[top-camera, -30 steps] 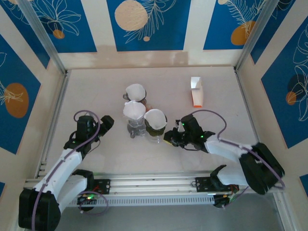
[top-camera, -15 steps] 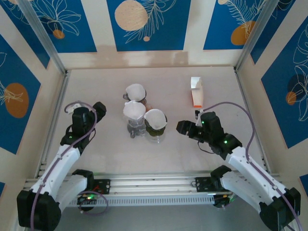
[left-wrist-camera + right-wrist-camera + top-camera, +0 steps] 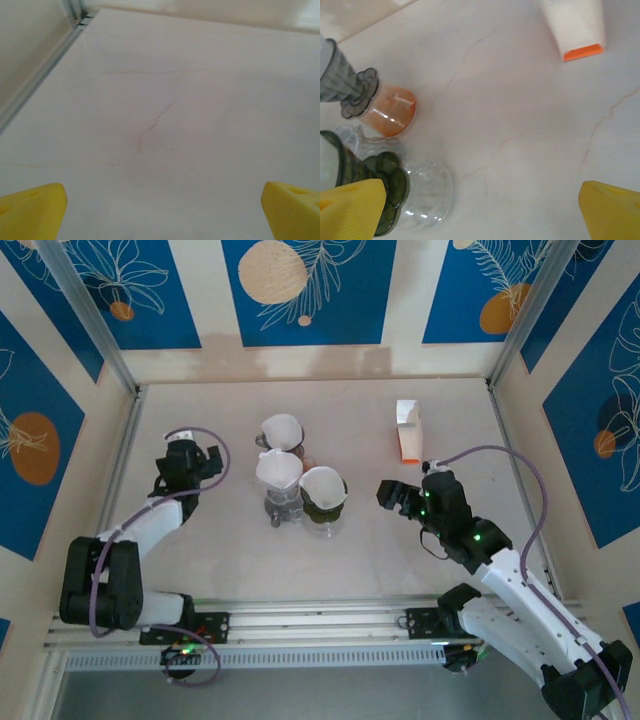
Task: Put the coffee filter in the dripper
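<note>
Standing wide apart, the yellow fingertips [image 3: 350, 210] of the right gripper [image 3: 394, 497] hold nothing, and bare table [image 3: 520, 125] lies between them. Just to the gripper's left in the top view, near but not touching, stands the green dripper [image 3: 390, 182] on a clear glass [image 3: 427, 192]. A white filter [image 3: 316, 480] sits open inside it, with its rim showing around the mouth. In the right wrist view this dripper's base lies right beside the left-hand fingertip.

Next to it on the left is the middle dripper [image 3: 281, 508], which carries a taller white paper cone. Behind both, the grey dripper [image 3: 342, 80] rests on an orange glass [image 3: 390, 112] and also has white paper in its top. The three stand close together mid-table, directly between the two arms.

Farther back on the right side, apart from the gripper, a carton [image 3: 408, 430] stands upright. It is white with an orange band at its base, and any print on it is too small to read.

The left gripper [image 3: 203, 457] is likewise spread open and empty over bare table. It is left of the drippers with a clear gap between, and the filter lies well to its right.
</note>
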Controlling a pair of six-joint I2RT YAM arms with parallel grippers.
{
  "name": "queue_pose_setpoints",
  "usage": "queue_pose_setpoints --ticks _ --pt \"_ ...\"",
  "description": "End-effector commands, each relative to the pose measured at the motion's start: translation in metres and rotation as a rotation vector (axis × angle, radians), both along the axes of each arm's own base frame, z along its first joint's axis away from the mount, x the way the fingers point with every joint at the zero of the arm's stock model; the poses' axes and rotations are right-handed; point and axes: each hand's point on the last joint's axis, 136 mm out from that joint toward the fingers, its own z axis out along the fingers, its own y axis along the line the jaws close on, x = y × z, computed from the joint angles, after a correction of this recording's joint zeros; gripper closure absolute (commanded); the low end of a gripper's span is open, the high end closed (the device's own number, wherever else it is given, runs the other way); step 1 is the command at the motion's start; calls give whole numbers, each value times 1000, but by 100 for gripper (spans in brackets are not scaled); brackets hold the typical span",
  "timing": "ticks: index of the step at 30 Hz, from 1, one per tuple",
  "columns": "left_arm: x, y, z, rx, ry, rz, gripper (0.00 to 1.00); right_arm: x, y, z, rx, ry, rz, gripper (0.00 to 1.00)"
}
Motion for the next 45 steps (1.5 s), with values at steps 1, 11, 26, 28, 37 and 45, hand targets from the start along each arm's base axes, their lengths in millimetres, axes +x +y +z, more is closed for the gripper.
queue_pose_setpoints --ticks 1,11,26,28,37,45 --pt "8 13 -2 56 37 -7 0 4 -14 4 -51 -3 -75 1" --pt "11 -3 -44 79 -22 -129 0 27 -23 -13 -100 49 -131 1" --pt "-4 -24 -48 84 -179 -250 0 74 -49 -17 -130 -26 -187 1" --pt "-5 -24 -47 89 -181 -246 0 83 -62 -15 -126 -76 -208 1" --pt "-6 -17 -46 101 -186 -196 0 111 -106 -26 -402 -296 -182 1" --pt "-6 -17 -46 103 -185 -197 0 138 -97 -74 -374 -318 -89 1"
